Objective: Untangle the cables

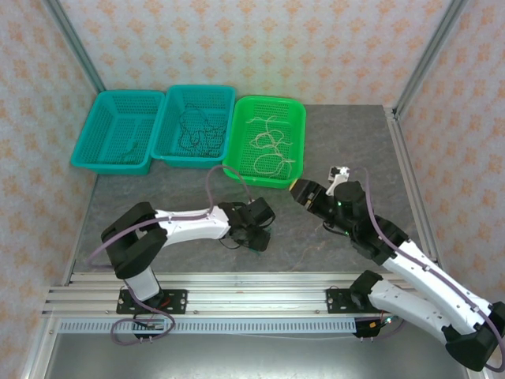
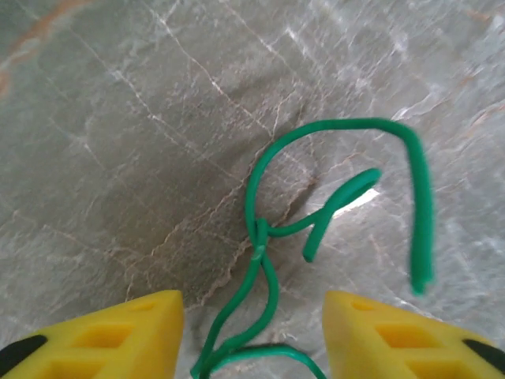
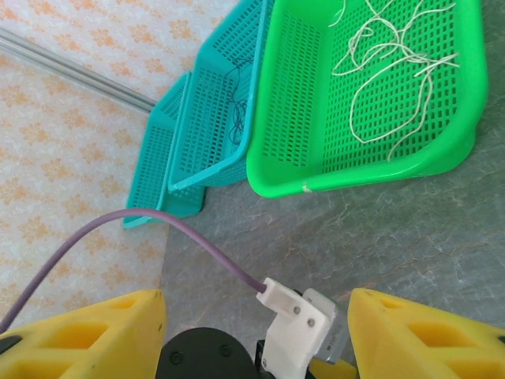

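Yellow fingers (image 2: 102, 335) of left gripper (image 2: 252, 308) straddle 1 green cable (image 2: 254, 207) on table (image 2: 118, 118).

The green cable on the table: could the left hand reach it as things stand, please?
Probably yes: the left hand hangs open directly over the green cable, and nothing lies between them.

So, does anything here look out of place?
One green cable lies loose on the grey table, between the left arm's jaws, while the cream cables sit in the green basket and the dark cables in a teal basket. It is also twisted around itself into a small knot.
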Controlling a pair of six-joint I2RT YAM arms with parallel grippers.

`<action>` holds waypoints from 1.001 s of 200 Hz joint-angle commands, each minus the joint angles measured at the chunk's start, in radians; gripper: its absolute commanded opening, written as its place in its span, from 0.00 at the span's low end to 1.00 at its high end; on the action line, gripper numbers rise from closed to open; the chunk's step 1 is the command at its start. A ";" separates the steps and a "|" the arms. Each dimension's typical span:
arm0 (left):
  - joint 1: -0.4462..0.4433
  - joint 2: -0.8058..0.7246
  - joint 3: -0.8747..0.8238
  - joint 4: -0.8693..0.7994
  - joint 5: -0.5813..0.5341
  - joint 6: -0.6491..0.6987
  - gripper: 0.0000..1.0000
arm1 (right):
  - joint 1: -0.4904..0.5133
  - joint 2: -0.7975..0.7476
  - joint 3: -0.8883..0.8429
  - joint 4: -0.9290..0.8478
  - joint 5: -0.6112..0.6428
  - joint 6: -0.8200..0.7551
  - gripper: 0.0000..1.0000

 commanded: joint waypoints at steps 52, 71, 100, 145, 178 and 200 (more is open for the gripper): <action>-0.007 0.009 0.006 -0.005 -0.031 0.050 0.06 | 0.007 0.048 0.163 -0.345 -0.044 -0.238 0.62; 0.006 -0.045 0.011 -0.021 -0.047 0.045 0.00 | 0.006 0.127 0.273 -0.541 -0.056 -0.349 0.62; 0.106 -0.176 0.030 -0.049 -0.008 0.048 0.00 | 0.006 0.232 0.412 -0.645 -0.168 -0.436 0.62; 0.489 -0.362 0.178 -0.148 0.024 0.111 0.00 | 0.006 0.245 0.513 -0.438 -0.110 -0.389 0.64; 0.798 -0.299 0.385 -0.187 0.032 0.111 0.00 | 0.006 0.294 0.551 -0.319 -0.122 -0.363 0.64; 0.971 -0.187 0.518 -0.189 0.059 0.037 0.00 | 0.006 0.333 0.599 -0.327 -0.120 -0.354 0.64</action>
